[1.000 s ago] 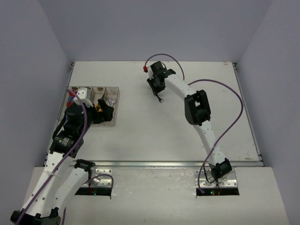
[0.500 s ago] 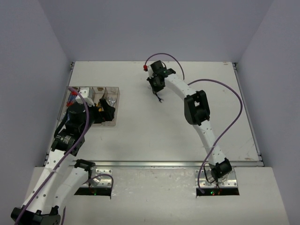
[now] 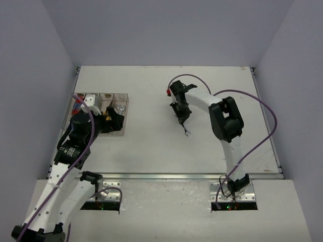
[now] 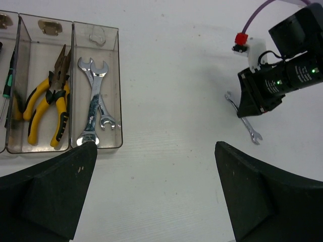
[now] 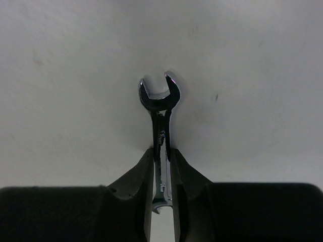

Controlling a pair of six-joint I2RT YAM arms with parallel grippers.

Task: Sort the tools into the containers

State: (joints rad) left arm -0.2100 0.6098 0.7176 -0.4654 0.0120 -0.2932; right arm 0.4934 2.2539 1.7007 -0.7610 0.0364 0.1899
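Observation:
My right gripper is shut on a small silver open-end wrench over the middle of the table. In the right wrist view the wrench lies flat between my fingertips, its open head just above the table. The left wrist view shows that wrench too. The clear bins stand at the left. One bin holds two silver wrenches, the one beside it yellow-handled pliers. My left gripper is open and empty, over the bins.
A green/black screwdriver shows at the left edge of the left wrist view, in another bin. Red and blue tools lie in the leftmost bin. The right arm's purple cable loops over the right side of the table.
My right gripper has moved from the back of the table toward the near side and slightly right, carrying the wrench. The left arm has barely moved.

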